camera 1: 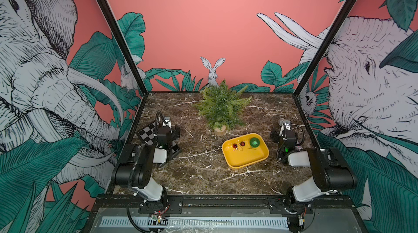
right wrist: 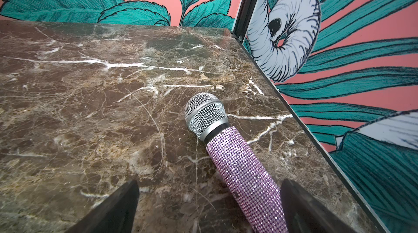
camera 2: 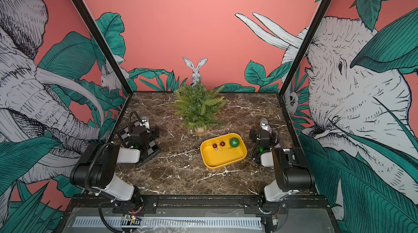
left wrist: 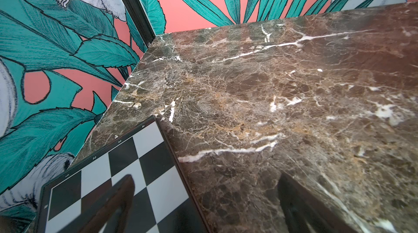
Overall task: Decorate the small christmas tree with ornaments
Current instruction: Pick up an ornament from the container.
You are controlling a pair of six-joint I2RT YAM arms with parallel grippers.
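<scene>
The small christmas tree (camera 1: 222, 105), an artificial fir with light-green needle branches on a short round pale wooden base, stood near the middle of the brown veined marble table (camera 1: 199, 175), well short of the rear wall. No ornament showed on its branches. Two small shiny dark-red balls (camera 1: 235, 146) and one larger glittery green ball (camera 1: 254, 142) lay in the rounded yellow plastic tray (camera 1: 245, 159), near the tree's base and towards the right arm. All the hanging was judged still to do. The tree stood upright, long axis vertical, tip upward. The left gripper (left wrist: 205, 178), jaws apart and empty, hovered over a black-and-white chessboard (left wrist: 95, 182). The right gripper (right wrist: 210, 183), likewise apart and empty, hovered over a lilac rhinestone microphone (right wrist: 237, 164).
</scene>
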